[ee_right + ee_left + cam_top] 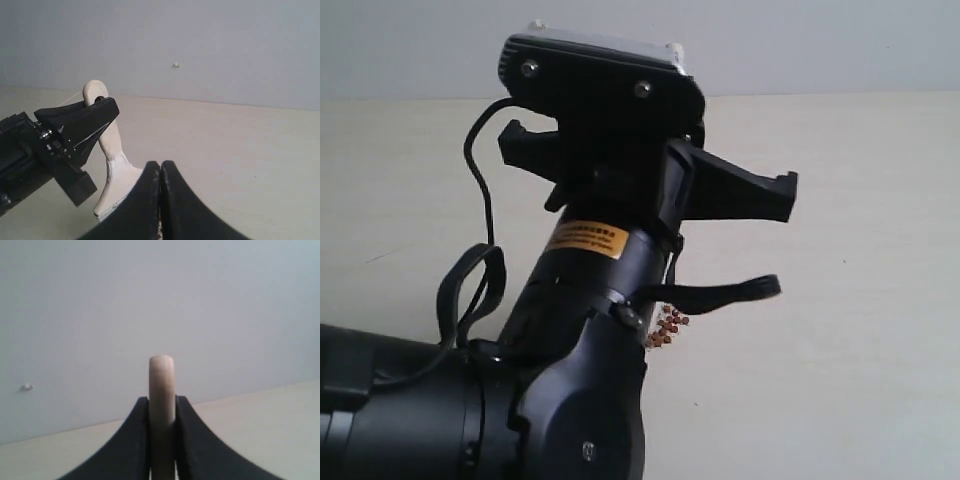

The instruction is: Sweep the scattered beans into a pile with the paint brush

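Left gripper clamps brush handle near its end; right gripper closed, empty. Brush may pivot under load, flicking beans apart.

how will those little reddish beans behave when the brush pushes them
The beans look small and round, so they will probably roll off rather than slide as one clump. The table looks smooth there, so little would likely stop strays. Being so tiny, they are likely light enough for a gentle push.
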Controlling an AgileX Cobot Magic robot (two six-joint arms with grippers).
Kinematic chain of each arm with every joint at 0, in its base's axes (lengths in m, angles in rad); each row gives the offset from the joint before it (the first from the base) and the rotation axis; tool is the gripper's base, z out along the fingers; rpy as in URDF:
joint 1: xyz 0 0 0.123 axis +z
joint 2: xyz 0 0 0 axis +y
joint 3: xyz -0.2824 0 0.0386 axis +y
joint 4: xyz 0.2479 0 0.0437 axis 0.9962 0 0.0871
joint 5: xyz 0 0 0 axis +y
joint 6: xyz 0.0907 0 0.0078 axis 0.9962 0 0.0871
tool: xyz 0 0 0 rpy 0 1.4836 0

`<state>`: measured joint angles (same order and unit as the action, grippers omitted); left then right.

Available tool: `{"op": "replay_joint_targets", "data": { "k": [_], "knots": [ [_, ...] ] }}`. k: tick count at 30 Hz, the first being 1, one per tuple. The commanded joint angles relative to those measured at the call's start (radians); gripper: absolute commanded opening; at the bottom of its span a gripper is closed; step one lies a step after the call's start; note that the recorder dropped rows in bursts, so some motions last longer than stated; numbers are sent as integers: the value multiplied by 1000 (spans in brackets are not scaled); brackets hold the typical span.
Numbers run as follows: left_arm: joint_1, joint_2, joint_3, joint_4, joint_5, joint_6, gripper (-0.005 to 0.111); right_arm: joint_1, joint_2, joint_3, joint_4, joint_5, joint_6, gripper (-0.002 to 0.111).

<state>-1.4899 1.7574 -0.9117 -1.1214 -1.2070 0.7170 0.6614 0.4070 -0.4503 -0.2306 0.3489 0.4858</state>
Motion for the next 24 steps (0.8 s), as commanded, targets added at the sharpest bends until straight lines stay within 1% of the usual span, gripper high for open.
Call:
{"op": "replay_joint_targets", "data": {
  "k": [1, 3, 6, 9, 11, 13, 16, 18, 22, 24],
  "knots": [
    [-31, -10, 5, 4, 27, 28, 0, 2, -4, 4, -1, -16, -1, 0],
    [-35, -10, 5, -28, 113, 28, 0, 2, -4, 4, -1, -16, -1, 0],
    [-35, -10, 5, -37, 233, 24, 0, 2, -4, 4, -1, -16, -1, 0],
    [-35, -10, 5, 31, 315, 19, 0, 2, -4, 4, -1, -16, -1, 0],
    [-35, -10, 5, 41, 355, 64, 0, 2, -4, 4, -1, -16, -1, 0],
    [-35, -10, 5, 29, 375, 78, 0, 2, -4, 4, -1, -16, -1, 0],
    [-35, -10, 5, 27, 395, 171, 0, 2, -4, 4, -1, -16, -1, 0],
    [-35, -10, 5, -9, 405, 198, 0, 2, -4, 4, -1, -16, -1, 0],
    [-25, -10, 5, -82, 360, 190, 0, 2, -4, 4, -1, -16, -1, 0],
    [-9, -10, 5, -72, 339, 192, 0, 2, -4, 4, -1, -16, -1, 0]
  ]
}}
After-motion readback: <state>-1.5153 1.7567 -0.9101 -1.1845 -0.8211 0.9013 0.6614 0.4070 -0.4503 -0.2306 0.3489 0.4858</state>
